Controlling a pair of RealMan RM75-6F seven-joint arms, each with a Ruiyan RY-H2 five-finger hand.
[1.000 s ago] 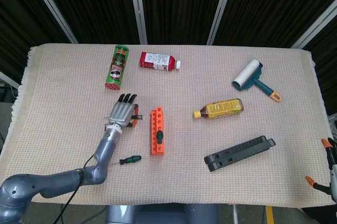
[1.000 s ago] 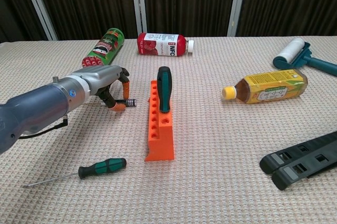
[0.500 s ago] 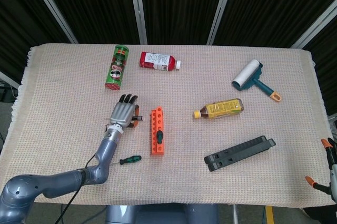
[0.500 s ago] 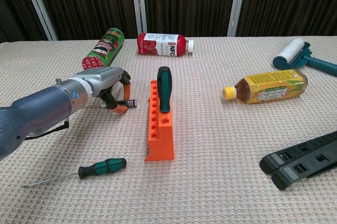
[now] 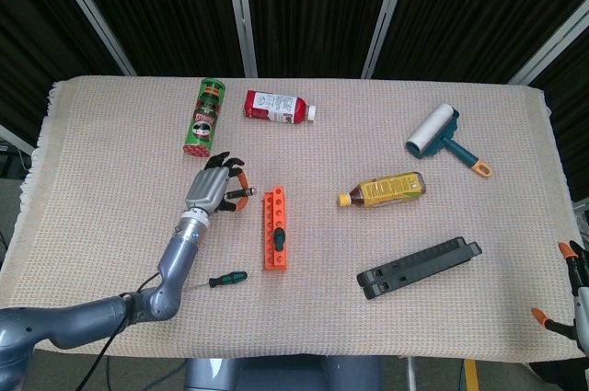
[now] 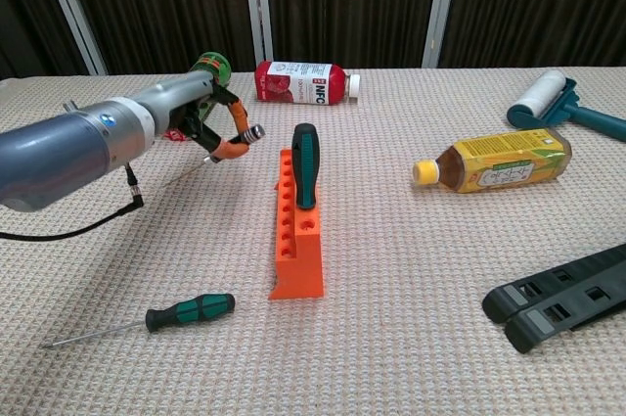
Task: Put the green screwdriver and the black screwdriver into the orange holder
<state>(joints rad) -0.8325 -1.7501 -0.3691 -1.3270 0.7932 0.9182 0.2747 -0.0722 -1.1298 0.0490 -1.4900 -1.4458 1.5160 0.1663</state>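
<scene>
Your left hand (image 6: 201, 120) is raised off the counter (image 6: 411, 269), gripping a black screwdriver (image 6: 227, 146) with its shaft angled down-left. A green-and-black screwdriver (image 6: 305, 165) stands upright in the orange holder (image 6: 296, 240). A second green-and-black screwdriver (image 6: 186, 312) lies flat near the front edge.

L hand (image 6: 201, 122) raised, fingers curled – gripping

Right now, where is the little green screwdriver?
In both views the green screwdriver lies flat on the cloth, front left, just left of the orange holder's near end, below the left arm.
</scene>
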